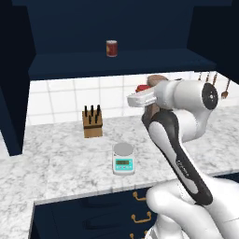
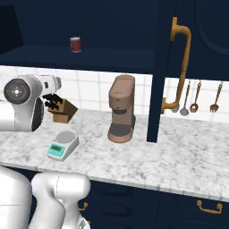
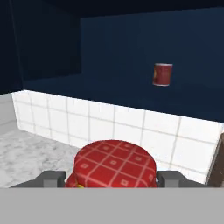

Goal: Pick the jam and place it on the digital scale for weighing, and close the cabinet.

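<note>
From the hand view we see the gripper (image 3: 112, 178) clamped on the jam (image 3: 114, 164), a finger at either side. The left base view shows the digital scale (image 1: 123, 158) below on the counter (image 1: 60, 158), the cabinet (image 2: 188, 53) open.

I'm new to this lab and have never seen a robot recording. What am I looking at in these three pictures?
A white robot arm works in a simulated kitchen. Two pictures come from cameras on its base, left and right; the third looks along its hand. On the marble counter stand a digital scale, a knife block and a brown coffee machine. A red can sits on the shelf of the open cabinet. In the hand view, the gripper has its jaws on either side of the jam, apparently holding it above the counter.
</note>
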Controlling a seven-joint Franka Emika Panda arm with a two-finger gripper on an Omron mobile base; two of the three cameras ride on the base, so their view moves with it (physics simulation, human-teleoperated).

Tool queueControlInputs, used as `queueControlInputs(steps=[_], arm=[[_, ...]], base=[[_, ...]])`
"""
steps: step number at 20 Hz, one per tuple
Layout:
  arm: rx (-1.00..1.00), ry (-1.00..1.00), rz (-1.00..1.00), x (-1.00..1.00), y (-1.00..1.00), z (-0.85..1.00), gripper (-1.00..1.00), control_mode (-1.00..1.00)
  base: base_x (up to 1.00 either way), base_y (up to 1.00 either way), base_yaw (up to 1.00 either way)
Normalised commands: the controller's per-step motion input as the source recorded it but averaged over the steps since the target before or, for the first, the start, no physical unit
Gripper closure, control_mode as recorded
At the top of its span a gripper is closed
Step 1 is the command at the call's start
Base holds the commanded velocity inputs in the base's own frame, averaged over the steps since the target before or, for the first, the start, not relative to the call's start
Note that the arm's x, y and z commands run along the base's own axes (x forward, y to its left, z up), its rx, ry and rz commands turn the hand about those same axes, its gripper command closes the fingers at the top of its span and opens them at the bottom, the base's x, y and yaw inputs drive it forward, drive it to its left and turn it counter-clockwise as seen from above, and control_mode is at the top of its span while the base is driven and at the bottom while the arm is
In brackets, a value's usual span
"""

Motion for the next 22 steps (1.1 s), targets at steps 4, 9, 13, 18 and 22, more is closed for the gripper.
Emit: queueControlInputs(steps=[4,9,13,18,22], arm=[[0.00,0.04,0.39,0.00,-0.01,-0.85,1.00,-1.00],[0.00,0.02,0.42,0.08,0.00,-0.98,1.00,-1.00],[0.00,0.23,0.40,0.42,-0.01,-0.87,1.00,-1.00],[0.00,0.18,0.34,0.35,-0.01,-0.87,1.00,-1.00],[0.00,-0.08,0.13,0.23,0.00,-0.82,1.00,-1.00]], base=[[0.00,0.00,0.00],[0.00,0.00,0.00],[0.00,0.00,0.00],[0.00,0.00,0.00],[0.00,0.00,0.00]])
